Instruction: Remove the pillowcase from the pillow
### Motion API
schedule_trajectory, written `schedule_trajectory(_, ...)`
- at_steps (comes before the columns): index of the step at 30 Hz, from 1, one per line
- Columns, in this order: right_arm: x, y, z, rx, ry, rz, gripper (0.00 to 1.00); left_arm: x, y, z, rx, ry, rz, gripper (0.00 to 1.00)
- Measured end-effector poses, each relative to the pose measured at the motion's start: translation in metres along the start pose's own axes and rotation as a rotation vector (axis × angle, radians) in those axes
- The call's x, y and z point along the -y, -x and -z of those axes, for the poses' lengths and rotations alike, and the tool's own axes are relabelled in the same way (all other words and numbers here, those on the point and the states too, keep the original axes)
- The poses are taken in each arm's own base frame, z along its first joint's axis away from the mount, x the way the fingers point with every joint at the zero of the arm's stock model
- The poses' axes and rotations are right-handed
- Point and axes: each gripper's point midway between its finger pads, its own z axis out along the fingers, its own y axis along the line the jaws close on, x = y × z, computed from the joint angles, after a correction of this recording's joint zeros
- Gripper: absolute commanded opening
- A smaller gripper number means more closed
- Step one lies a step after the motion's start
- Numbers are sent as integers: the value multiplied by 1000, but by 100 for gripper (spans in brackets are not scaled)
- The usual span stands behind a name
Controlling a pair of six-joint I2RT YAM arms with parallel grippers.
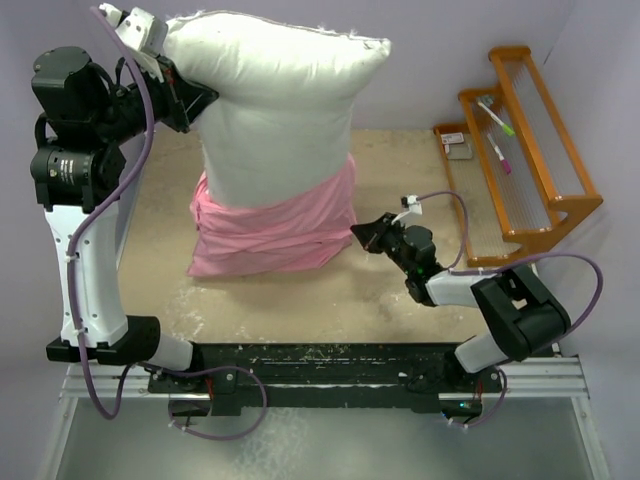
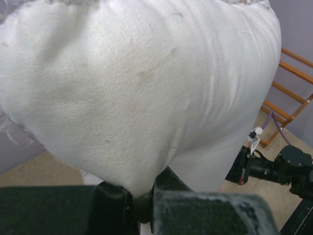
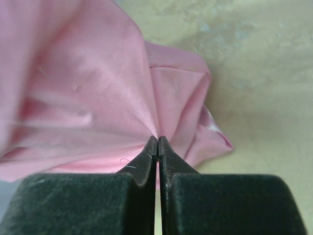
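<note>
The pillowcase (image 1: 270,235) is sitting bunched around the lower part of the pillow (image 1: 275,110). Its pink folds are sagging onto the table (image 1: 400,300), while the larger, upper share of the white cushion is standing bare above them. The pillow is hanging upright because the left gripper (image 1: 188,98) is holding it by a top corner. Its fingers are pinched together on a nip of white fabric, as the left wrist view shows. Gripping it there is letting the cushion's own weight hang clear of the cover.

Low on the right side, the right gripper (image 3: 157,147) is biting the pink cloth, its jaws pressed together. That grip looks meant to anchor the cover, or drag it down and away, while the other arm is pulling the opposite way.

I'd judge the job well past halfway. The last stretch is depending on the slippery fabric not sliding out of that narrow pinch. Off to the right, a wooden rack (image 1: 530,150) holding a few small items is standing well apart from all this.
</note>
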Motion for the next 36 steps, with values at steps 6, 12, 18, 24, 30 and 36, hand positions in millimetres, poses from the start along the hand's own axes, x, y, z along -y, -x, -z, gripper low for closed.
schedule_trajectory(6, 24, -45, 4, -76, -106, 1, 0, -10, 12, -1, 45, 68, 30, 0)
schedule_trajectory(12, 19, -98, 3, -180, -170, 44, 0, -24, 34, -3, 120, 145, 45, 0)
schedule_trajectory(18, 15, -118, 2, -185, -216, 8, 0, -50, 72, -8, 252, 252, -2, 0)
schedule_trajectory(24, 17, -123, -2, -159, -283, -12, 0, -67, 100, -15, 363, 307, -42, 0)
schedule_trajectory(30, 5, -107, 11, -146, -306, 38, 10, -65, 106, -18, 397, 284, -57, 0)
schedule_trajectory(36, -50, -39, 39, -107, -197, 201, 67, -36, 93, -18, 373, 134, -87, 0)
